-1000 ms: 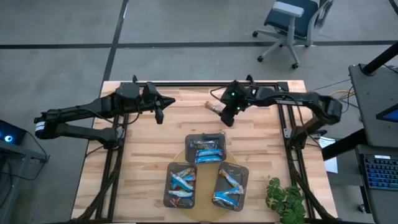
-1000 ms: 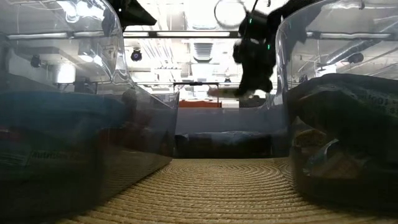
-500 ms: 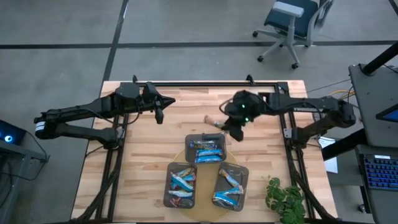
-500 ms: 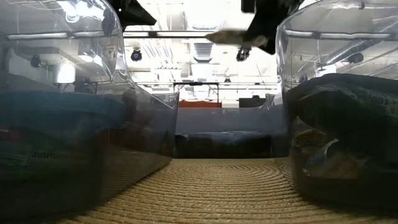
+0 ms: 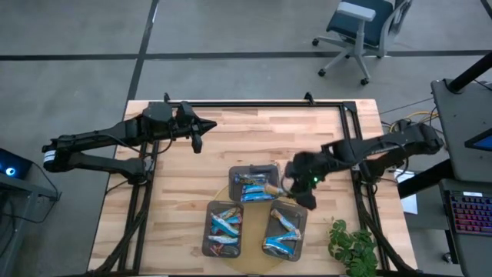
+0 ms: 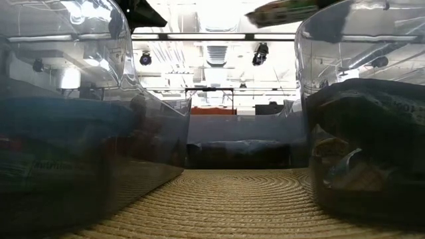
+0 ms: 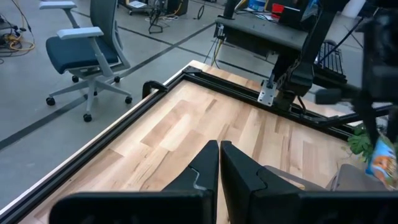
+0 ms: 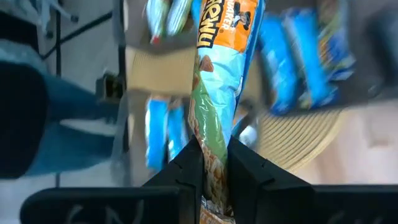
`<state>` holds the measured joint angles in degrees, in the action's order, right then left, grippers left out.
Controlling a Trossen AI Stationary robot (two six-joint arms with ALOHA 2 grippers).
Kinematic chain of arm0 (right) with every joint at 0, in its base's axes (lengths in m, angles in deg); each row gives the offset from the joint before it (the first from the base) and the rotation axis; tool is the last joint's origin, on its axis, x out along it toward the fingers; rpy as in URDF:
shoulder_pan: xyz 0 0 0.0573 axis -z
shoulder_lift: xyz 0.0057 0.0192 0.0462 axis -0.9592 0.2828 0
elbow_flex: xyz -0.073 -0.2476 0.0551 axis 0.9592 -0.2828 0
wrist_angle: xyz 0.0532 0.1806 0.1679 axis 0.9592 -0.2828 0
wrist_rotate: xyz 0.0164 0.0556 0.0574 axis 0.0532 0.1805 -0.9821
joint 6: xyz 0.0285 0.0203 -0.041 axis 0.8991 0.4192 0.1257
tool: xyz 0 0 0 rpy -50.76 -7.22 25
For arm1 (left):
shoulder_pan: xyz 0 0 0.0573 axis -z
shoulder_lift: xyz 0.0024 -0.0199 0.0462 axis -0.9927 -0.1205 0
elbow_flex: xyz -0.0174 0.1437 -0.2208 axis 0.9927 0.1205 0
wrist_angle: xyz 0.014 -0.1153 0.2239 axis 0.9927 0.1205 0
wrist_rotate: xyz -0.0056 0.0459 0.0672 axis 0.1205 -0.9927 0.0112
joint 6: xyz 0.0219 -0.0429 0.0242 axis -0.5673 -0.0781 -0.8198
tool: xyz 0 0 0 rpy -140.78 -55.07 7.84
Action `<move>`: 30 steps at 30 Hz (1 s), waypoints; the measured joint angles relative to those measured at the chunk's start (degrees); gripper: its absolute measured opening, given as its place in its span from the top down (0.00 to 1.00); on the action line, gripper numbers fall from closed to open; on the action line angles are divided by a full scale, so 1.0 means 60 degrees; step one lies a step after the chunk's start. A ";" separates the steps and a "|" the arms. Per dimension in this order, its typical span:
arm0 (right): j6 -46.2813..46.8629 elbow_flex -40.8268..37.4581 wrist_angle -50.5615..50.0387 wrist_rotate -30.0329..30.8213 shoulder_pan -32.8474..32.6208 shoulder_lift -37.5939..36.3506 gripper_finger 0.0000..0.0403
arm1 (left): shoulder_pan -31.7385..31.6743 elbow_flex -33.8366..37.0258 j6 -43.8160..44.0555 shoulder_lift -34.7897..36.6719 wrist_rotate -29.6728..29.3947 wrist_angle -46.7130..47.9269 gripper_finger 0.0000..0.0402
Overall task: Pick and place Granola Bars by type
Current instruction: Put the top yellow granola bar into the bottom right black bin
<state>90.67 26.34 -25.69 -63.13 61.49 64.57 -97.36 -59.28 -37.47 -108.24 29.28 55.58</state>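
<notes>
Trays (image 5: 219, 206) looked mostly filled; right fingers (image 8: 214, 163) clamped one bar (image 8: 219, 81) above them, left fingers (image 7: 219, 163) together, idle.

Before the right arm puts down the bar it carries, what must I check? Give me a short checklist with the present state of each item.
1. Grip on the carried bar: ok. The right gripper is shut on it, and the wrapper sticks out past the fingers.
2. Right gripper over the trays: ok. In the high view it hangs between the upper tray and the lower right tray.
3. Type of the carried bar matches the tray below: cannot tell. Its wrapper is green and light blue with orange.
4. Free room in the lower right tray: cannot tell; it already holds bars.
5. Left gripper out of the way: ok. It is shut and waits at the far left of the table.
</notes>
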 joint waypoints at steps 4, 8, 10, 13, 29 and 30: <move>0.1028 -0.0178 -0.0013 0.0007 -0.0860 0.0004 0.89 | 0.0000 0.0000 0.0000 0.0000 0.0004 0.0002 1.00; 0.2131 -0.0367 0.0015 0.0323 -0.1646 0.0007 0.89 | 0.0000 0.0000 0.0004 0.0000 0.0004 0.0002 1.00; 0.2646 -0.0439 0.0082 0.0640 -0.1987 0.0007 0.89 | 0.0000 0.0000 0.0004 0.0000 0.0007 0.0002 1.00; 0.3215 -0.0622 0.0378 0.0834 -0.2392 0.0007 0.89 | 0.0000 0.0000 0.0007 0.0000 0.0007 0.0002 1.00; 0.5490 -0.1317 0.1124 0.2340 -0.3339 0.0015 0.89 | 0.0002 0.0000 0.0058 0.0000 0.0015 0.0003 1.00; 0.5656 -0.1421 0.1220 0.2391 -0.3398 0.0015 0.89 | 0.0000 0.0000 0.0058 0.0000 0.0015 0.0004 1.00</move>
<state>124.61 17.81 -18.37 -48.79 41.10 64.65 -97.36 -59.28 -37.12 -108.24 29.36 55.60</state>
